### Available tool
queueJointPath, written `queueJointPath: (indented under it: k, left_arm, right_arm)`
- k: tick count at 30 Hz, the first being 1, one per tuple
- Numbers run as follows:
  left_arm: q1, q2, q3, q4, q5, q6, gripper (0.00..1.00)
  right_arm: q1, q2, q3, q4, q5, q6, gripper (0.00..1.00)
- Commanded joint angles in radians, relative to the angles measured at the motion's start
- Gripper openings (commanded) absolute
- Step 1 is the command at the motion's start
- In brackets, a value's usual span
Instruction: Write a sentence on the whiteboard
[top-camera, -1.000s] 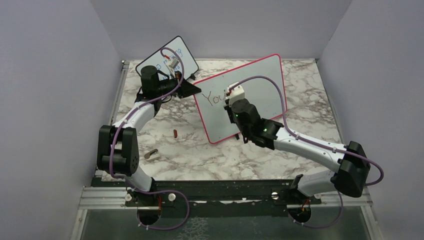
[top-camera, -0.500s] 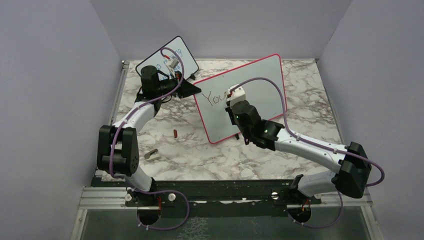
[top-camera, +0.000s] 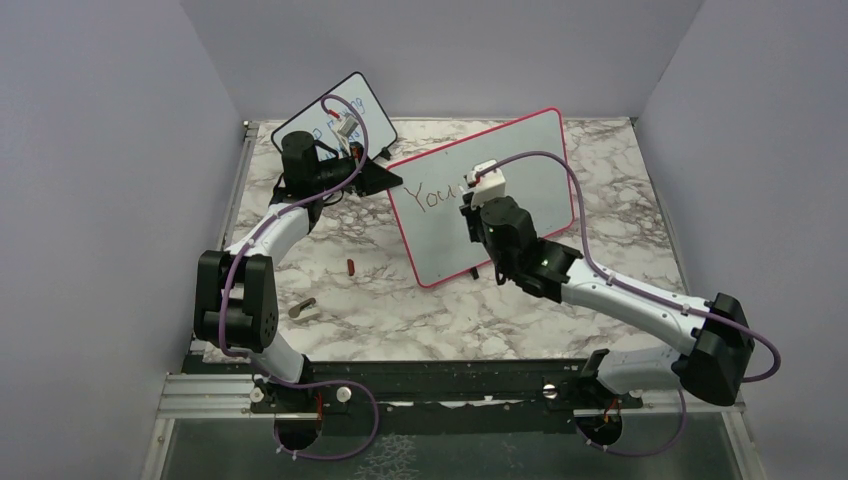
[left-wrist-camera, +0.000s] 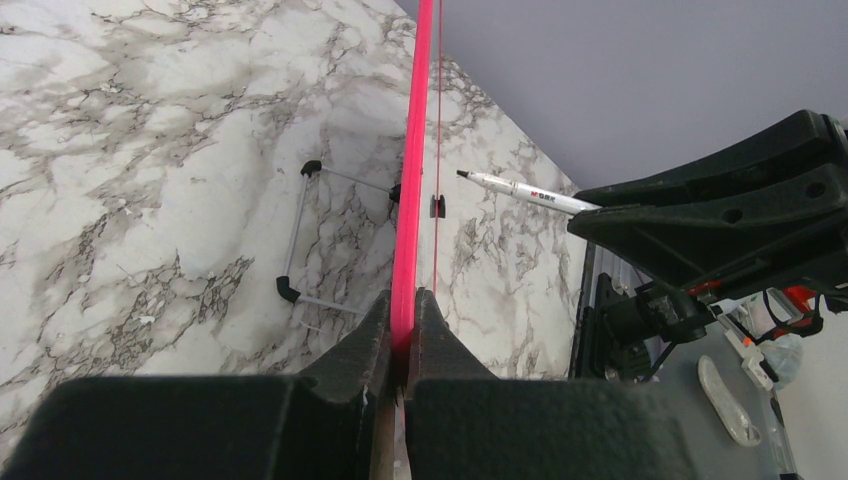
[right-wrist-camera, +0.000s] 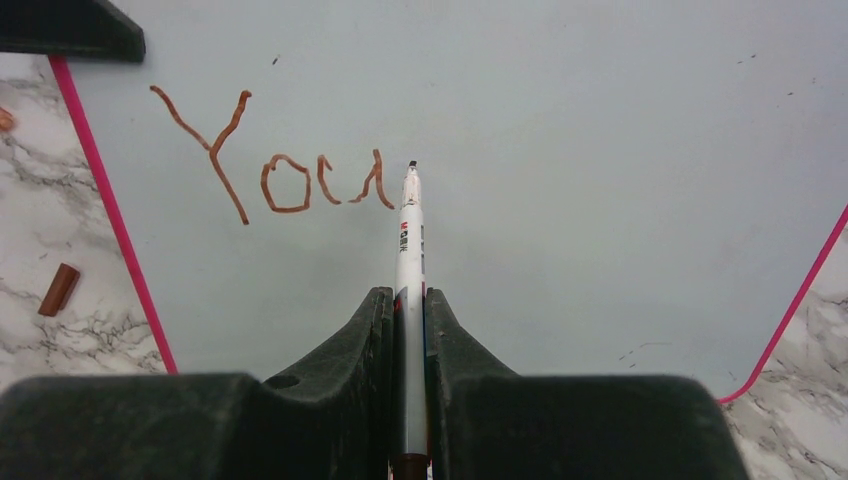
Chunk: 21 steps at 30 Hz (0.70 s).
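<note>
1. The whiteboard (top-camera: 530, 160) stands tilted on its black feet at the middle of the marble table (top-camera: 620, 200). Its writing face is turned toward the right arm.
2. The left gripper (left-wrist-camera: 402, 305) is closed on the board's red-pink frame at the left edge and steadies it.
3. The right gripper (right-wrist-camera: 408, 296) is closed on a white marker (right-wrist-camera: 409, 250). The marker's long axis runs straight out between the fingers toward the board face.
4. The sentence (right-wrist-camera: 268, 186) so far reads "You" in brownish-red, high on the left part of the board.
5. Deciding relation: the marker tip lies just right of the "u", about level with the top of that letter, and blank board lies further right. In the left wrist view the tip appears just clear of the surface rather than pressed on it.
6. Judgement: the apostrophe is due next, so the tip must go onto the board at roughly its present height.
7. Change: the right wrist has shifted slightly rightward along the board over the last second, and the "u" is in full view.
</note>
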Motion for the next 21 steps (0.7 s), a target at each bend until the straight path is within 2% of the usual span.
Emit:
queueJointPath:
  k: [1, 21]
  left_arm:
    - [-0.015, 0.013, 0.006, -0.029, 0.035, 0.020, 0.00]
    - [-0.016, 0.019, 0.008, -0.029, 0.040, 0.018, 0.00]
  right_arm:
    - [-0.032, -0.005, 0.022, 0.063, -0.045, -0.016, 0.01]
    - [-0.057, 0.038, 0.042, 0.111, -0.076, -0.021, 0.01]
